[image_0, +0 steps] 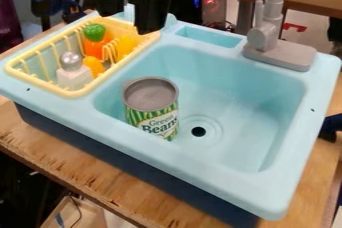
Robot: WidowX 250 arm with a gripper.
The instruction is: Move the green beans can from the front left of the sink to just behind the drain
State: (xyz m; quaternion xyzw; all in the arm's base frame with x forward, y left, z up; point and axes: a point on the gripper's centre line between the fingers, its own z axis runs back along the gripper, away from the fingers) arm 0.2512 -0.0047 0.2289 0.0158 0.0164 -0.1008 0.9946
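The black gripper (151, 19) hangs down from the top edge, over the back right corner of the yellow drying rack (79, 93). Nearest to it in the rack is a yellow toy piece (125, 46). Beside that stand an orange piece with a green top (95, 39) and a smaller orange piece (94, 65). A white shaker with a silver cap (73, 72) sits toward the rack's front. A green-and-white striped can (153, 109) stands upright in the left part of the light blue sink basin (234, 92), left of the drain.
A grey faucet (274, 44) rises at the sink's back right, beside a shallow recess (210, 37) in the rim. The sink rests on a wooden table (100, 174) whose front edge runs across the lower left.
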